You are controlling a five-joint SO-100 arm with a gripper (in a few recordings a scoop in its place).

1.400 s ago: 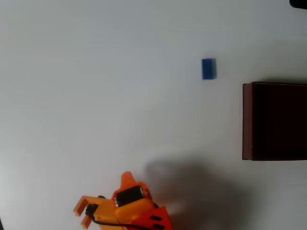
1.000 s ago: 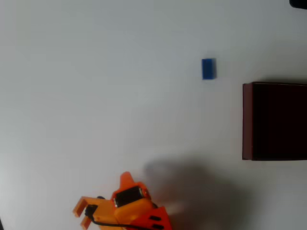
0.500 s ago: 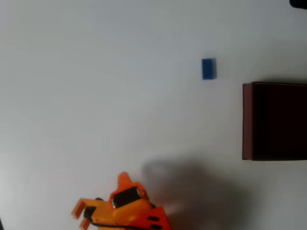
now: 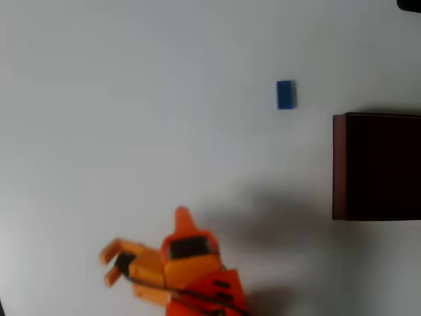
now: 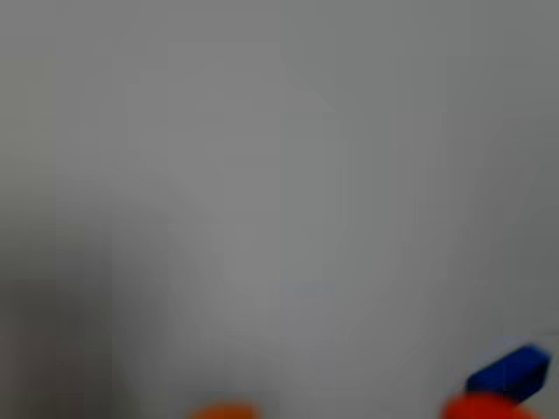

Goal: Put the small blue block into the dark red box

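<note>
The small blue block (image 4: 285,94) lies flat on the white table, up and to the left of the dark red box (image 4: 339,164) at the right edge of the overhead view. My orange gripper (image 4: 145,236) is at the bottom of that view, far below and left of the block. Its jaws stand apart, open and holding nothing. The wrist view is blurred. There the block (image 5: 511,374) shows at the lower right, just above one orange fingertip (image 5: 476,408), and the gripper (image 5: 349,412) sits at the bottom edge.
The white table (image 4: 131,99) stretches between the gripper and the block. A dark object (image 4: 409,4) pokes in at the top right corner. The arm's shadow (image 4: 276,217) falls left of the box.
The gripper has swung up and slightly to the right, toward the block, and its shadow has shifted toward the box. Block and box have not moved.
</note>
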